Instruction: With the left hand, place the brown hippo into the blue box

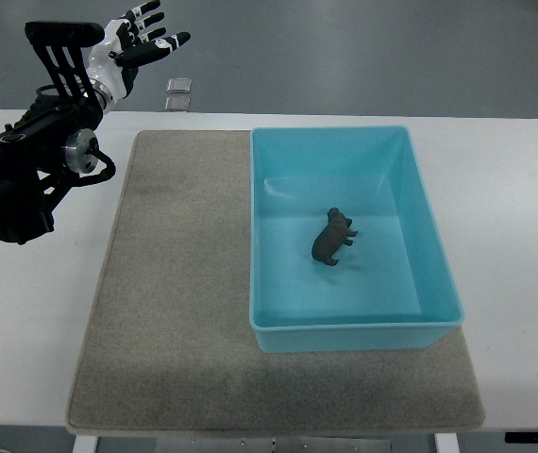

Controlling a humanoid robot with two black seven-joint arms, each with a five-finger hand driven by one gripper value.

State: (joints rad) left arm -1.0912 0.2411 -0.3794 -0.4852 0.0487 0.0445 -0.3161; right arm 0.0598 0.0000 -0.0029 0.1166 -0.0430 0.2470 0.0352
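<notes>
While left hand (142, 38) hovers spread, empty | brown hippo (333, 237) well apart, inside blue box (344, 337)

Box (354, 326) is bright turquoise-blue, hippo (332, 237) inside it is dark brown, mat (175, 283) is speckled grey-beige, table (514, 208) plain white, and the left hand (137, 38) black-and-white striped.

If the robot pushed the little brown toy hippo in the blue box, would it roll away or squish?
The small brown toy hippo probably wouldn't roll: it already lies on its side, legs sticking out. It looks like moulded plastic, so likely stiff and light. On the smooth floor of the blue plastic box it would probably slide.
</notes>
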